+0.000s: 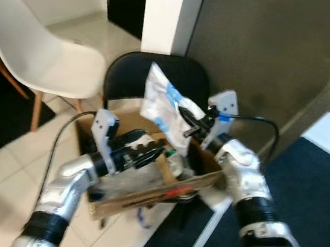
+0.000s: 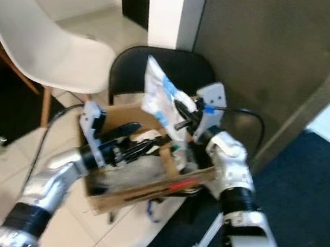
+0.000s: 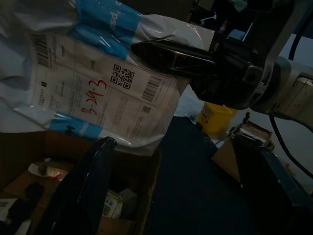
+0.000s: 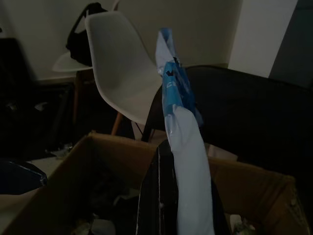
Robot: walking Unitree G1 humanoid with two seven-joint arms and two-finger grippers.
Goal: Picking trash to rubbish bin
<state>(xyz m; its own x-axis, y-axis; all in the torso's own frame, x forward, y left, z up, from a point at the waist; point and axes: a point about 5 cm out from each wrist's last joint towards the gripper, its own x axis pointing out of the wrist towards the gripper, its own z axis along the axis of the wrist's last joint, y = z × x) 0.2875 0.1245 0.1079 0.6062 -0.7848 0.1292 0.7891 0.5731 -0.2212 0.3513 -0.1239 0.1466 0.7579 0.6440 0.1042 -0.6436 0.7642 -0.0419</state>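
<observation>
Mailer bag (image 1: 166, 106) pinched by right pincer (image 1: 190, 124) | over cardboard box (image 1: 143, 197) | tiled floor (image 1: 1, 163)

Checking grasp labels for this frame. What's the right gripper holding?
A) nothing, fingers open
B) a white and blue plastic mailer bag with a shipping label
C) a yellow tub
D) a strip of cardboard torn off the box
B: the right gripper is shut on the white and blue mailer bag, held up above the cardboard box.
</observation>
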